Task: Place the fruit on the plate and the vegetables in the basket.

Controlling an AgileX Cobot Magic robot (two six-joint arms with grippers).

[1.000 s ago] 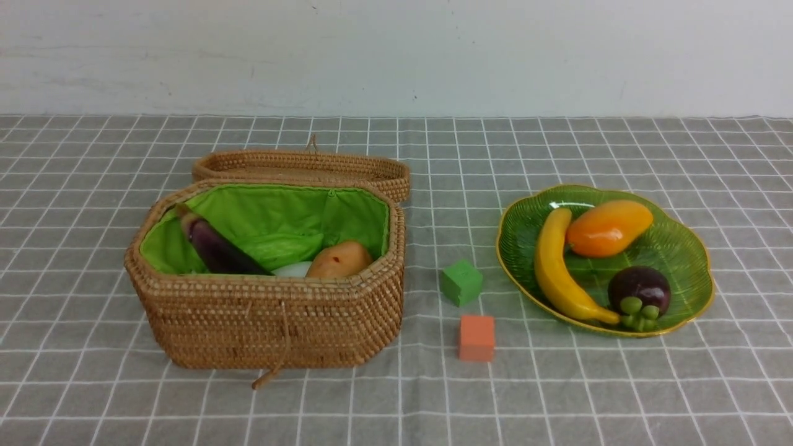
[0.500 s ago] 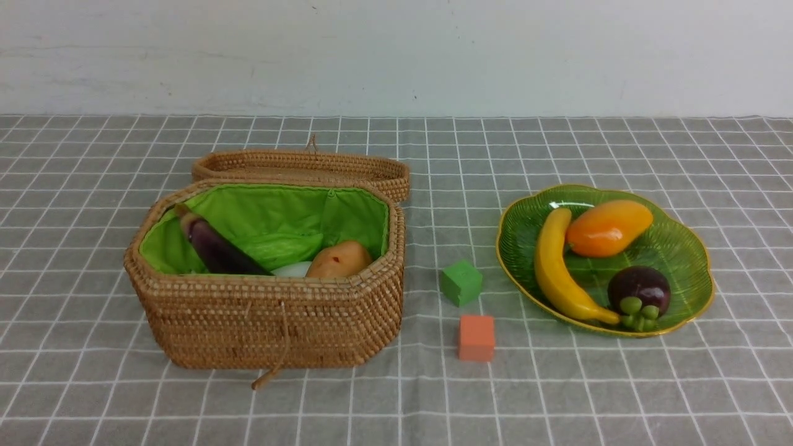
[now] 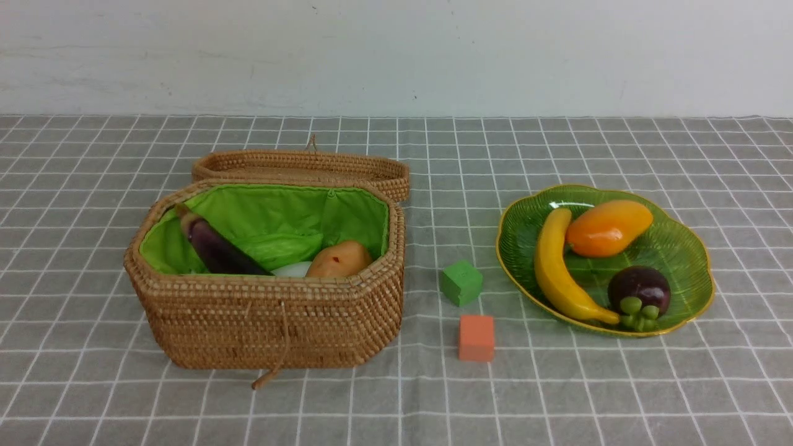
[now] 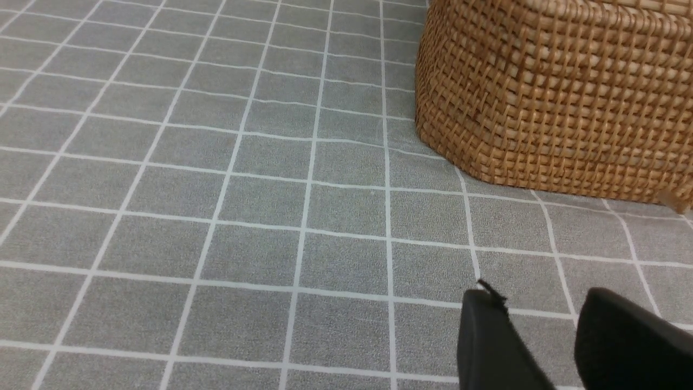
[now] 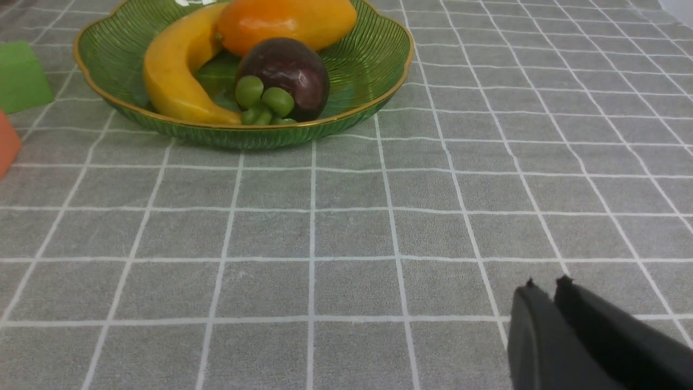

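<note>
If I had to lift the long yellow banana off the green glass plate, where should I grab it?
Probably the long yellow banana at mid-length, from above, jaws across its narrow width. It lies flat on the green glass plate, and the middle stays clear of the orange mango and purple mangosteen.

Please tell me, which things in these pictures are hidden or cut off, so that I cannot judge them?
- Front view: basket front wall hides the white radish mostly; gourd not identifiable.
- Front view: both arms outside the frame.
- Left wrist view: left gripper cut by the edge.
- Right wrist view: orange cube cut by the edge.
</note>
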